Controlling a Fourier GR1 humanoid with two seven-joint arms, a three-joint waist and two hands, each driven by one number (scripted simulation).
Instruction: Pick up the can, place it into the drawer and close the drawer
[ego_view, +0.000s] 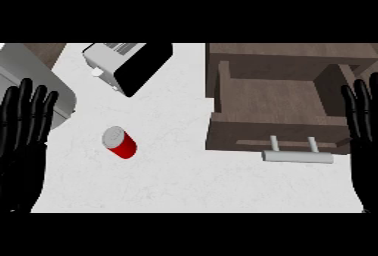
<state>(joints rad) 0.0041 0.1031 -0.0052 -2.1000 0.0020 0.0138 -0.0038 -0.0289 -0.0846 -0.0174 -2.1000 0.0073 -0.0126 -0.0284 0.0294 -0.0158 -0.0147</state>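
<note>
Red can (119, 142) stands upright on the white counter (184, 185), well left of the open drawer (277, 107); left hand (22, 135) and right hand (363, 135) rest at the edges, fingers straight, apparently slightly spread.

Left hand (26, 130) and right hand (362, 125) at opposite edges, fingers straight and up, holding nothing.

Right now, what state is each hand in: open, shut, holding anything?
Left hand: open, fingers straight, holding nothing, at the left edge.
Right hand: open, fingers straight, holding nothing, at the right edge.
</note>
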